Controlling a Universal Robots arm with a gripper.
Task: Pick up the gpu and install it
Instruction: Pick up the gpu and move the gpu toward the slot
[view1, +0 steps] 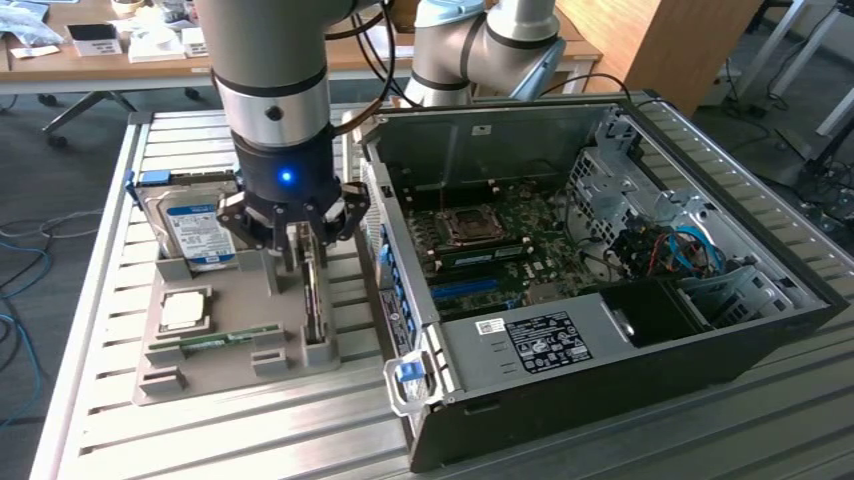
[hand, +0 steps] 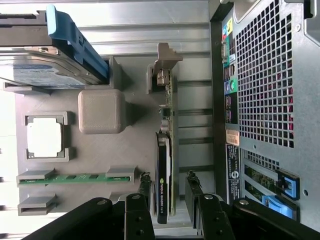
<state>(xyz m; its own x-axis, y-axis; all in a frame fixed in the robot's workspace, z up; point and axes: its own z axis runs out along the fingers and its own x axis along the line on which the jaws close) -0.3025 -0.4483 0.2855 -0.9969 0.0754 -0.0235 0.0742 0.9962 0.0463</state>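
End effector (view1: 304, 248) straddles gpu (view1: 314, 312) at centre-left of the exterior view, jaws spread, not yet clamped: pick-up step, grasp pending.

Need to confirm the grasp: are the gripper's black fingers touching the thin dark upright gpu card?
Apart. The wrist view shows the open gripper straddling the gpu, with a gap on each side.
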